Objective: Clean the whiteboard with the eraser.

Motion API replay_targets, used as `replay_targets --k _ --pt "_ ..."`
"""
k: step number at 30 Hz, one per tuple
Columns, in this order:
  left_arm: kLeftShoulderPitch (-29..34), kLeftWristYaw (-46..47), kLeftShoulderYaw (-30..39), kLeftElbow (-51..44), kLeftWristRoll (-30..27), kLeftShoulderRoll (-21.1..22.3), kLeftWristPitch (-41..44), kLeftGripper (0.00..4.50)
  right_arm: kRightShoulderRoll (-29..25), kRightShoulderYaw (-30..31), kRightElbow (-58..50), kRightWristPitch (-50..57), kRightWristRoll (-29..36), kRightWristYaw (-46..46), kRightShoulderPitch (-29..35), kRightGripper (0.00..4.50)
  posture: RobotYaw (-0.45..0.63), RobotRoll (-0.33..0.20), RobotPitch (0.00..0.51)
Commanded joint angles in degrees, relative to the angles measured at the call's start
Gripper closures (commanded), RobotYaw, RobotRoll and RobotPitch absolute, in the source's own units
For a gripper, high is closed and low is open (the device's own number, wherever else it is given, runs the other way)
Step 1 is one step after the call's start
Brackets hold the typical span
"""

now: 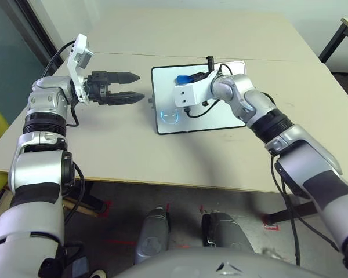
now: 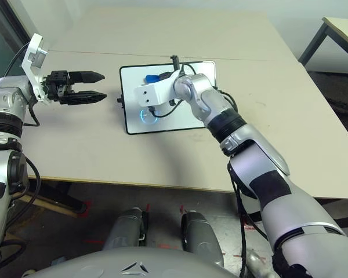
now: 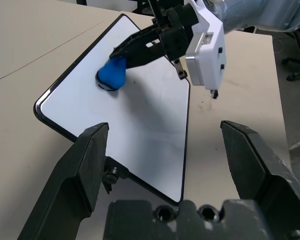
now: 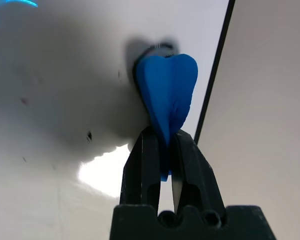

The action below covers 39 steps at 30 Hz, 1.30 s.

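You have the right gripper [image 4: 162, 137] clenched on the eraser [image 4: 167, 92], over the whiteboard [image 3: 140, 110] near its black frame, while the left gripper [image 1: 140, 87] gapes beside that board; keep this mid-body pinch, since the block looks light and squashy, probably foam

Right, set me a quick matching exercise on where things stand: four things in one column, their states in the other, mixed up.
Things
1. eraser
2. whiteboard
3. left gripper
4. right gripper

States
A. propped at a tilt on the table, with a thin black frame
B. fingers closed on something blue
C. fingers apart, nothing between them
D. blue, pinched over the white surface

Right pairs: 1-D, 2-A, 3-C, 4-B
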Motion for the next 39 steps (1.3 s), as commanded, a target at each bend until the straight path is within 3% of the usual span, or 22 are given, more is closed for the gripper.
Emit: replay_targets --k 1,21,39 --pt "-0.74 -0.08 0.39 -0.28 0.38 0.01 -0.11 0.00 -0.72 0.59 1.24 -0.04 -1.21 -0.98 -1.25 4.39 0.14 0.000 0.044" --pt "-0.88 -0.09 0.36 -0.22 0.41 -0.07 -0.22 0.00 0.42 4.56 -1.71 -3.24 -6.04 -2.37 0.02 4.39 0.14 0.000 0.038" --pt "-1.13 -0.16 0.36 0.02 0.49 0.06 -0.35 0.00 2.60 4.90 -3.22 -3.15 -5.08 -0.55 2.13 4.39 0.14 0.000 0.036"
